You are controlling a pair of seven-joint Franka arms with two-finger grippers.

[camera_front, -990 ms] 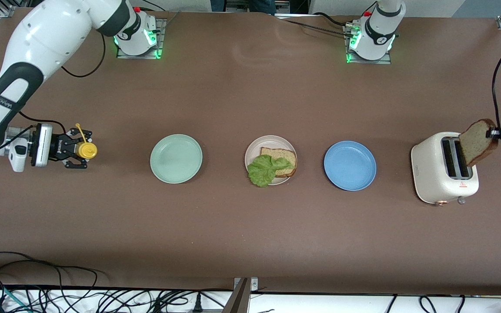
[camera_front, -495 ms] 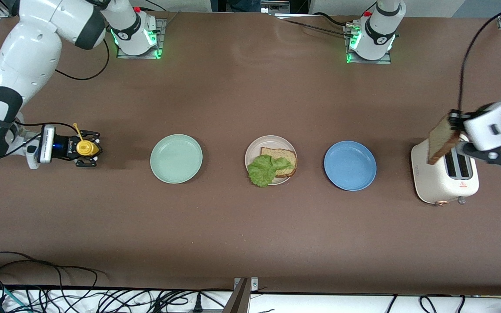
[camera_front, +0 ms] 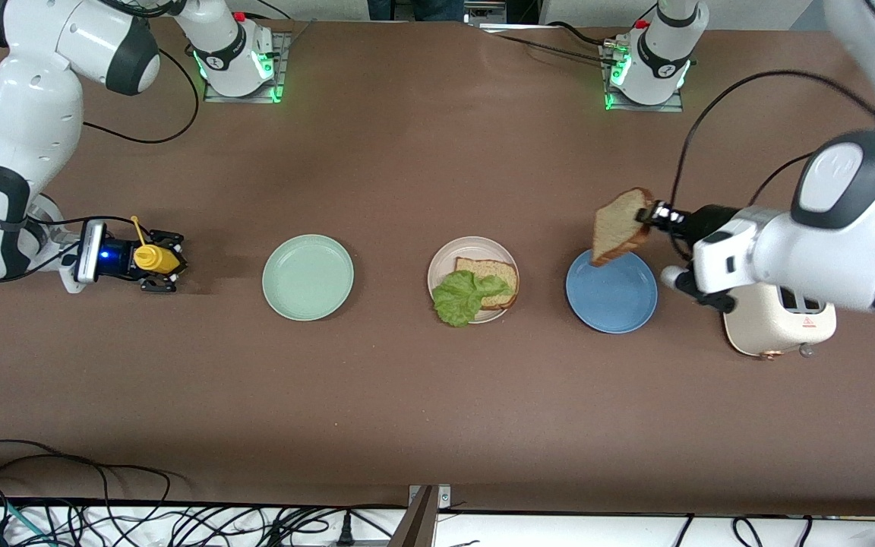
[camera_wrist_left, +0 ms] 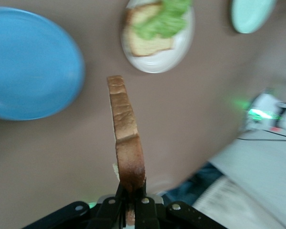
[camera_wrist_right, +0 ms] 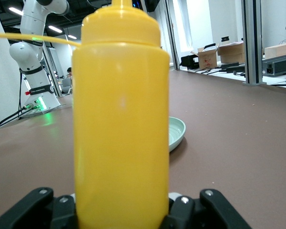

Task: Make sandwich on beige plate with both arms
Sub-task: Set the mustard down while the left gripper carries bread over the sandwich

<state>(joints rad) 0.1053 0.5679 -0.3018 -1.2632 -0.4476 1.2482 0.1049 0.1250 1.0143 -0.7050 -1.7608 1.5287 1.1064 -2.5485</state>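
Since a second ago the left gripper (camera_front: 649,214) has carried its bread slice (camera_front: 620,235) off the toaster (camera_front: 779,327) to above the blue plate (camera_front: 611,298). The slice hangs on edge, pinched at its crust. On the counter (camera_front: 437,410), the beige plate (camera_front: 445,262) with lettuce (camera_front: 466,296) on bread lies toward the right arm's end from the slice; the left forearm reaches level. The right gripper (camera_front: 158,260), pressed on a yellow bottle (camera_front: 150,258), has come down and turned.
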